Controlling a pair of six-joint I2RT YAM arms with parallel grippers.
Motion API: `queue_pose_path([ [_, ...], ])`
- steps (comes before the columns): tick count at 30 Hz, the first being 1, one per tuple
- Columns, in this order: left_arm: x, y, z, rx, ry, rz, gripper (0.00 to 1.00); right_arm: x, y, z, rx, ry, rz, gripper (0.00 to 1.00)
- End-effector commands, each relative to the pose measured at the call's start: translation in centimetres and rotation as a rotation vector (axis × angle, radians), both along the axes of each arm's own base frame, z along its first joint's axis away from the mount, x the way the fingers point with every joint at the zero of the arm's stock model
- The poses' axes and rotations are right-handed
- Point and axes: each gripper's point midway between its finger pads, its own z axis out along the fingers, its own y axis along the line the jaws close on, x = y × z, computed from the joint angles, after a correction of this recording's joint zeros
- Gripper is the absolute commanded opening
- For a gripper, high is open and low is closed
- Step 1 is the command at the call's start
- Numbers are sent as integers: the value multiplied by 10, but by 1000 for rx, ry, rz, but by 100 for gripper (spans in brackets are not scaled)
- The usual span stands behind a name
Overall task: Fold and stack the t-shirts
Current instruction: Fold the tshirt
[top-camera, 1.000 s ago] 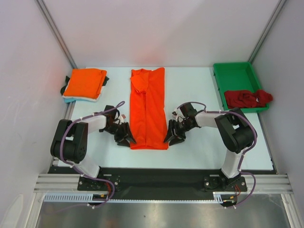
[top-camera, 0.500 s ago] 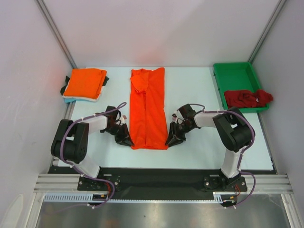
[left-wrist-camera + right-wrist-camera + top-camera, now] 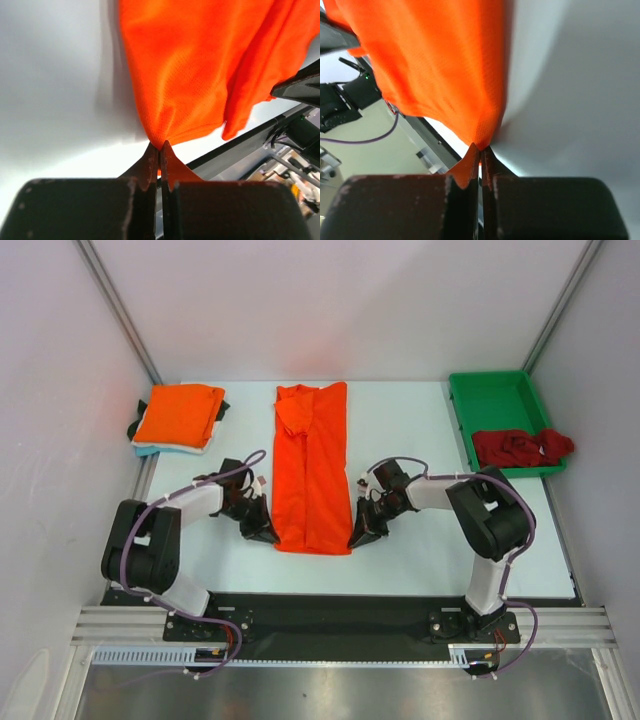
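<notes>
Partway: left tool and right tool each pinch a near corner of the lengthwise-folded orange tee; red tee unfolded.

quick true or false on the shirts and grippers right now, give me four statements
1. The left gripper and right gripper are each shut on a near corner of the long orange t-shirt. True.
2. The dark red t-shirt is neatly folded. False: it lies crumpled at the near end of the green tray.
3. A folded orange t-shirt sits at far left. True.
4. The long orange t-shirt is folded square. False: it lies as a long strip.
</notes>
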Motion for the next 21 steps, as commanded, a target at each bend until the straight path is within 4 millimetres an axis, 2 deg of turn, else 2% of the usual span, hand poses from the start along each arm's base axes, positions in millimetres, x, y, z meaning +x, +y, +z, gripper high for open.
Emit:
queue_pose_path([
  [1, 36, 1, 32, 13, -192, -54, 0, 22, 4, 29, 47, -176, 24, 0],
  [4, 55, 4, 50, 28, -279, -73, 0, 30, 3, 59, 90, -249, 23, 0],
  [6, 60, 5, 58, 29, -304, -72, 0, 33, 2, 77, 113, -296, 28, 0],
  [8, 65, 7, 63, 31, -322, -70, 0, 38, -1, 86, 118, -326, 26, 0],
  [11, 72, 13, 67, 52, -339, -54, 0, 53, -7, 96, 121, -371, -8, 0],
  [14, 86, 15, 77, 58, -373, -43, 0, 75, -11, 105, 129, -417, -50, 0],
  [15, 91, 17, 80, 67, -386, -41, 0, 86, -10, 114, 137, -448, -58, 0],
  [21, 136, 19, 102, 90, -462, -25, 0, 123, -5, 120, 139, -491, -59, 0],
])
